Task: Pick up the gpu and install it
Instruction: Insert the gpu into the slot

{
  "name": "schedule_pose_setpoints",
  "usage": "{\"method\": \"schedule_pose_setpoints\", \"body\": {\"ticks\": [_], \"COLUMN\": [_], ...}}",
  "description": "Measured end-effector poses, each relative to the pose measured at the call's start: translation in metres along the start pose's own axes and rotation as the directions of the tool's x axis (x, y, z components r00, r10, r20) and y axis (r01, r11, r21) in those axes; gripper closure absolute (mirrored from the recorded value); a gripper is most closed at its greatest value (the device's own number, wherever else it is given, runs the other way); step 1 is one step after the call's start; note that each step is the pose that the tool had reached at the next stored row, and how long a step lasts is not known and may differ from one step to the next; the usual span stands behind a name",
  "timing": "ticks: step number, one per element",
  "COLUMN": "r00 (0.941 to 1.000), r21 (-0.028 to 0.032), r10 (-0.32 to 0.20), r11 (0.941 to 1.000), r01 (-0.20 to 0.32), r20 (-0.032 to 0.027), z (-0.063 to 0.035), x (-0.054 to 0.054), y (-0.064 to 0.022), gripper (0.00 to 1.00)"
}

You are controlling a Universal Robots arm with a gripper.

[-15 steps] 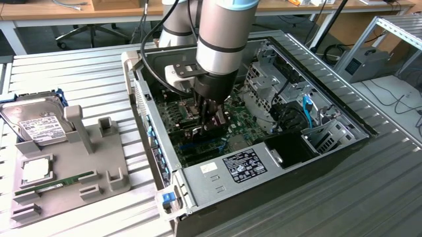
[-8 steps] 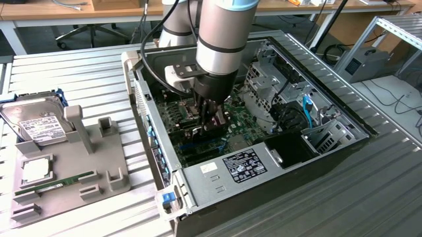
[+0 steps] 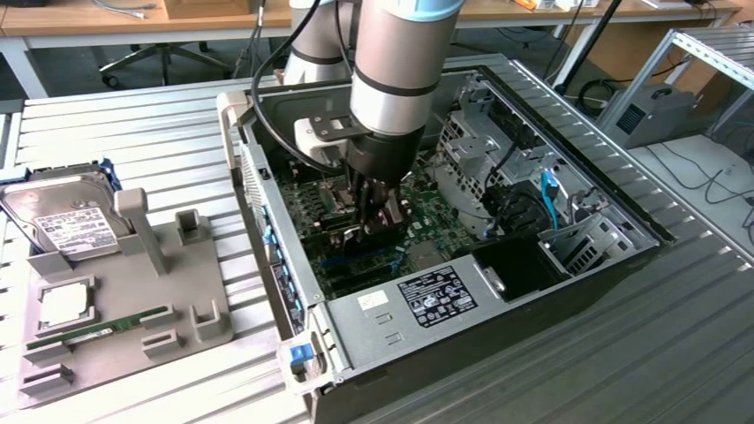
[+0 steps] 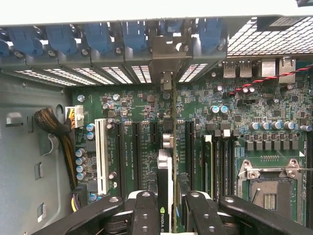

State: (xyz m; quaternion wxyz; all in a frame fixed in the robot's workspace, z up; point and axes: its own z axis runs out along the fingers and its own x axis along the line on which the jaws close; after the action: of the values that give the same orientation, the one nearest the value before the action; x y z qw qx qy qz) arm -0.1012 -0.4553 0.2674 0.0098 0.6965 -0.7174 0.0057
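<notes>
A silver hard drive (image 3: 65, 223) and a memory stick (image 3: 73, 337) are held in a grey rack (image 3: 154, 291) at the exterior view's left.

arm (image 3: 395, 53): silver tube, black band | wrist: black, grey camera block, black cable | gripper (image 4: 173, 215): black linkage fingers, round screws

We count one robot arm (image 3: 395, 62) with one claw (image 4: 173, 205), closed on one gpu (image 4: 168, 161) held edge-on. One open computer case (image 3: 613, 212) lies on the counter (image 3: 141, 132), with one motherboard (image 4: 244, 107) inside. One grey holder tray (image 3: 130, 300) carries one hard drive (image 3: 65, 221), one processor chip (image 3: 65, 302) and one memory stick (image 3: 88, 334). On the motherboard we see one white slot (image 4: 101, 156) and on the case's rear wall about seven blue slot clips (image 4: 134, 36).
</notes>
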Motion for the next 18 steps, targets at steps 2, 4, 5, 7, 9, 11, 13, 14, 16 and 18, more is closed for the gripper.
{"method": "schedule_pose_setpoints", "body": {"ticks": [2, 4, 5, 7, 9, 11, 13, 14, 16, 18], "r00": [1.0, 1.0, 1.0, 1.0, 1.0, 1.0, 1.0, 1.0, 1.0, 1.0], "r21": [0.0, 0.0, 0.0, 0.0, 0.0, 0.0, 0.0, -0.0001, -0.0001, 0.0007], "r10": [0.0, 0.0, 0.0, 0.0, 0.0, 0.0, 0.0, 0.0, 0.0, 0.0], "r11": [1.0, 1.0, 1.0, 1.0, 1.0, 1.0, 1.0, 1.0, 1.0, 1.0], "r01": [0.0, 0.0, 0.0, 0.0, 0.0, 0.0, 0.0, 0.0, 0.0, 0.0], "r20": [0.0, 0.0, 0.0, 0.0, 0.0, 0.0, -0.0001, -0.0001, -0.0001, 0.001], "z": [0.0, 0.0, 0.0, 0.0, 0.0, 0.0, 0.0, 0.0, -0.0004, -0.0024], "x": [0.0, 0.0, 0.0, 0.0, 0.0, 0.0, 0.0, 0.0, 0.0, -0.0001], "y": [0.0, 0.0, 0.0, 0.0, 0.0, 0.0, 0.0, 0.0, 0.0, -0.0001], "gripper": [0.74, 0.74, 0.74, 0.74, 0.74, 0.74, 0.74, 0.74, 0.74, 0.74]}}
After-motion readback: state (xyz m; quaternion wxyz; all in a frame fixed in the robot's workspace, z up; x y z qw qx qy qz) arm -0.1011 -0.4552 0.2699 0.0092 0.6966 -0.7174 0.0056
